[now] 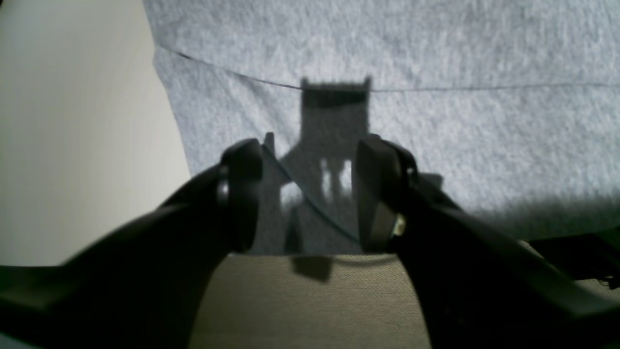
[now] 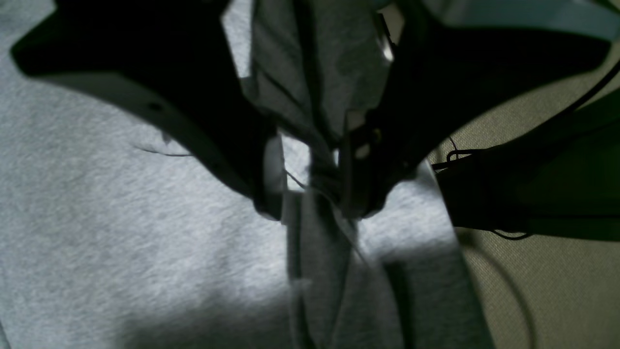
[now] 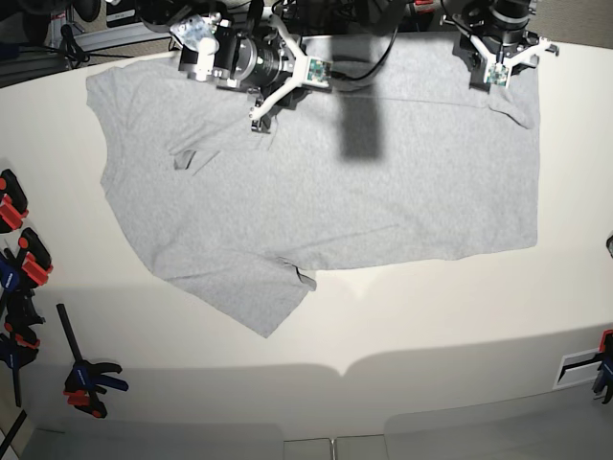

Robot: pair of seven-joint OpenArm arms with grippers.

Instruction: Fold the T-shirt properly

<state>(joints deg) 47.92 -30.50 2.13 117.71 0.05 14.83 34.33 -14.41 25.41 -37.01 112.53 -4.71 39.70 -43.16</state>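
The grey T-shirt [image 3: 316, 192] lies spread across the white table [image 3: 431, 316]. At its far edge the right gripper [image 2: 310, 179] pinches a bunched fold of its cloth, while the left gripper [image 1: 307, 194] hovers above it with jaws parted, grasping nothing.

I saw the light heather-grey T-shirt [image 3: 326, 192] spread nearly flat on the white worktop [image 3: 431, 326], plain side up, one short sleeve angled toward the worktop's near edge, small wrinkles opposite.
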